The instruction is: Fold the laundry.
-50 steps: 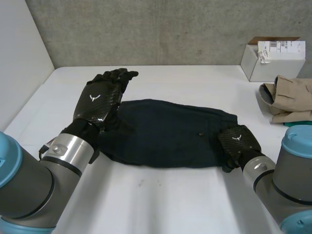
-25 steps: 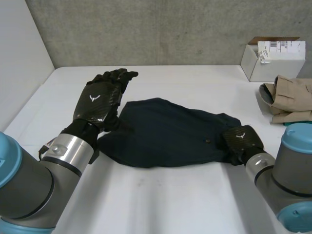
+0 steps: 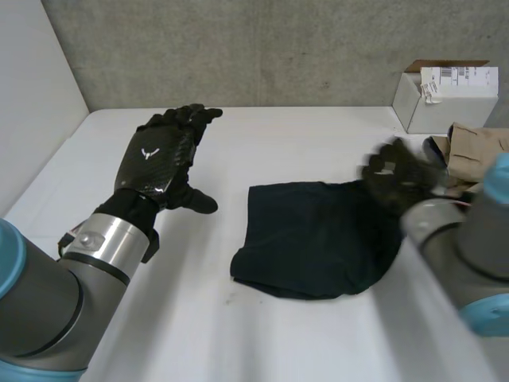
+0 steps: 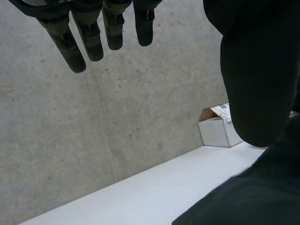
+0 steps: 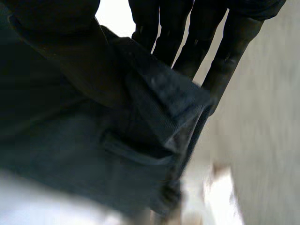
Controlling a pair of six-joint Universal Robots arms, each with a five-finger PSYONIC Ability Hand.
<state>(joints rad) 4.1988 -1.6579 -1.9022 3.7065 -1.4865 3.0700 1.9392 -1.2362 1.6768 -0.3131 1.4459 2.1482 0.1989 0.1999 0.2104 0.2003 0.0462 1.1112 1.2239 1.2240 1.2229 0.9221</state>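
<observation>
Dark cloth [image 3: 310, 247] matt; table [image 3: 278, 342] smooth white; wall [image 3: 278, 48] rough concrete; box [image 3: 445, 103] cardboard.

One dark garment [image 3: 310, 251], one beige garment [image 3: 479, 155], one white box [image 3: 444, 99], one white table [image 3: 238, 334], two black robot hands: left hand [image 3: 157, 159] and right hand [image 3: 395, 177]

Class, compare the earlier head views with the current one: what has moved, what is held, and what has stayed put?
The right hand, pinching the right edge of the cloth, rose and moved farther across the table, dragging the cloth rightward and bunching it, clear of the left hand. The left hand stayed open, about where it was. The box and beige garment did not move.
</observation>
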